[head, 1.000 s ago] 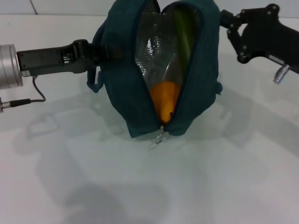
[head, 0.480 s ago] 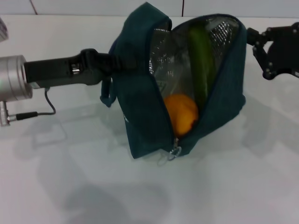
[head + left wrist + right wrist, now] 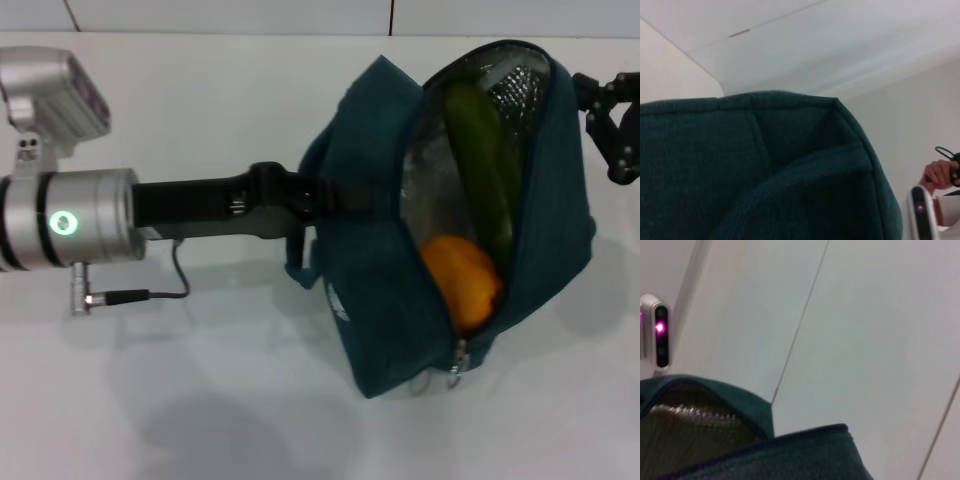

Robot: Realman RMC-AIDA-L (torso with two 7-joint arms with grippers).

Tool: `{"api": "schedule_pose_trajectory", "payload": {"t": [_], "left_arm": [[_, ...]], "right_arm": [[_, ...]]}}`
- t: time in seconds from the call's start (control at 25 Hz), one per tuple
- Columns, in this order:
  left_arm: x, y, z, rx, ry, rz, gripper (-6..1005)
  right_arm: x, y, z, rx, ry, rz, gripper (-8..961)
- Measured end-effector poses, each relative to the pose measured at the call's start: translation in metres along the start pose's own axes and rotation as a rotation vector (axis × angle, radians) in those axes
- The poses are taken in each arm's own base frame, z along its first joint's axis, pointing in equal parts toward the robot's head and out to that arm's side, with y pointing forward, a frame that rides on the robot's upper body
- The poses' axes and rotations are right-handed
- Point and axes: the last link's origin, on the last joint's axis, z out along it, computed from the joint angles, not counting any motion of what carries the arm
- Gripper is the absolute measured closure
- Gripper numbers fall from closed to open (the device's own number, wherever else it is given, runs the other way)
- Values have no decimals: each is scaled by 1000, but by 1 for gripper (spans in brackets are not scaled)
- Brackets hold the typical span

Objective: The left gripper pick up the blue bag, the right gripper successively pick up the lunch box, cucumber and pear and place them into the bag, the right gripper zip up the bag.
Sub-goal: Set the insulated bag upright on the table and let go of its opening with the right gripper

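From the head camera: one blue bag (image 3: 375, 250) stands on a white table (image 3: 200, 400), its mouth unzipped and gaping toward the camera, silver lining showing inside. Inside it are two items in sight: one cucumber (image 3: 482, 150), leaning lengthwise along the far-right wall, and one pear (image 3: 462, 280) below it, near the bag's lower end just above the ring zip pull (image 3: 455, 375). No lunch box can be made out. The left gripper (image 3: 318, 198) reaches in from the left on a black arm with a silver joint and is clamped on the bag's left side by a handle; its fingertips are buried in the fabric. The right gripper (image 3: 612, 120) sits at the right edge, just beside the bag's upper right rim; how far apart its fingers are cannot be told.

From the left wrist camera: teal bag fabric (image 3: 755, 175), filling the lower part.

From the right wrist camera: the bag's open rim (image 3: 790, 440) with foil lining beneath it.
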Motion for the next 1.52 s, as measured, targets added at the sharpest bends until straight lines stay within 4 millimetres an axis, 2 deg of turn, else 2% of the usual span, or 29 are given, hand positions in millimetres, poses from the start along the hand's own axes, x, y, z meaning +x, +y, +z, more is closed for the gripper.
{"api": "schedule_pose_trajectory", "payload": {"t": [0.2, 0.4, 0.72, 0.8, 1.0, 1.16, 1.52], "left_arm": [[6, -16, 13, 81, 13, 8, 946], [10, -31, 10, 173, 63, 3, 945], [8, -34, 7, 186, 75, -3, 943], [8, -31, 7, 167, 72, -1, 942], [7, 1, 2, -54, 97, 41, 941], [8, 19, -8, -177, 137, 83, 940], [13, 24, -5, -195, 143, 109, 938]], "right_arm": [[12, 0, 7, -7, 42, 15, 945], [26, 9, 20, -56, 87, 34, 943], [26, 12, 27, -80, 86, 32, 940], [23, 10, 26, -73, 76, 29, 939], [12, -6, 14, -6, 50, 36, 936], [6, -13, 9, 14, 31, 45, 935], [3, -16, 10, 16, 15, 49, 931]]}}
